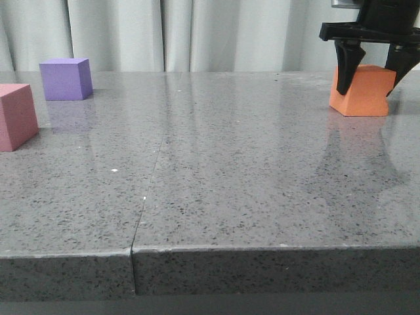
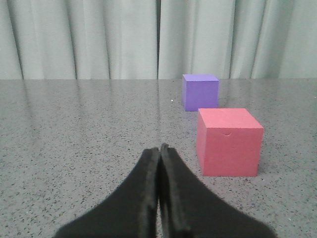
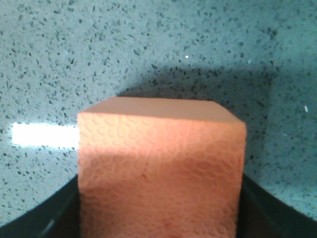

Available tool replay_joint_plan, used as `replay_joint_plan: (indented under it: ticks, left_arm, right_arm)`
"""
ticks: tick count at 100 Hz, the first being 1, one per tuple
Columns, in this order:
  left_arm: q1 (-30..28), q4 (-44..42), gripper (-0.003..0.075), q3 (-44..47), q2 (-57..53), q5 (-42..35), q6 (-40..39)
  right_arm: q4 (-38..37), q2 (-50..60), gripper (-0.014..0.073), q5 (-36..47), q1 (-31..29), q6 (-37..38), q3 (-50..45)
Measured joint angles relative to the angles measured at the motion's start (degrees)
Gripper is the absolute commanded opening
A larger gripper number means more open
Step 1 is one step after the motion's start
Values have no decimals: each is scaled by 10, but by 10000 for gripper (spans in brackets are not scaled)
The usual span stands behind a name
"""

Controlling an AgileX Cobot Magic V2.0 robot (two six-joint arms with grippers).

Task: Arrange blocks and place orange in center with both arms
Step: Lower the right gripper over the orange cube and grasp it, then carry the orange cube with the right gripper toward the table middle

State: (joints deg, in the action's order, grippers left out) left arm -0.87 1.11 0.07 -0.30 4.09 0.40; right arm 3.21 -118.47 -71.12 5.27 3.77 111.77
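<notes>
right gripper (image 1: 373,82) straddles orange cube (image 1: 365,92), contact unclear | bench (image 1: 216,177) centre at its 8 o'clock | left gripper (image 2: 159,151) closed, empty

Matte black tools on both arms

The right tool (image 1: 372,65) has a flat black crossbar carrying two tapered, pointed fingers; the left tool (image 2: 160,148) shows two smooth black fingers narrowing to rounded tips.

a grey speckled stone table (image 1: 216,190), split by a thin seam from front to back, carried three cubes: a purple block (image 1: 65,79) far left, a pinkish-red block (image 1: 16,117) just nearer, an orange block (image 1: 364,90) far right.
</notes>
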Motion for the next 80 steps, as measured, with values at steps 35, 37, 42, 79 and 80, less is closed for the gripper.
replay_joint_plan:
  ticks: [35,37,42,79,80]
  left_arm:
    - [0,0,-20,0,0,0,0]
    - [0,0,-20,0,0,0,0]
    - [0,0,-20,0,0,0,0]
    - [0,0,-20,0,0,0,0]
    - [0,0,-20,0,0,0,0]
  right_arm:
    - [19,0,342,0,34,51,78]
    - [19,0,342,0,38,57,82]
    - [20,0,342,0,50,71,89]
    - [24,-1,340,-1,148,156,101]
    - [24,-2,340,-1,151,157,102]
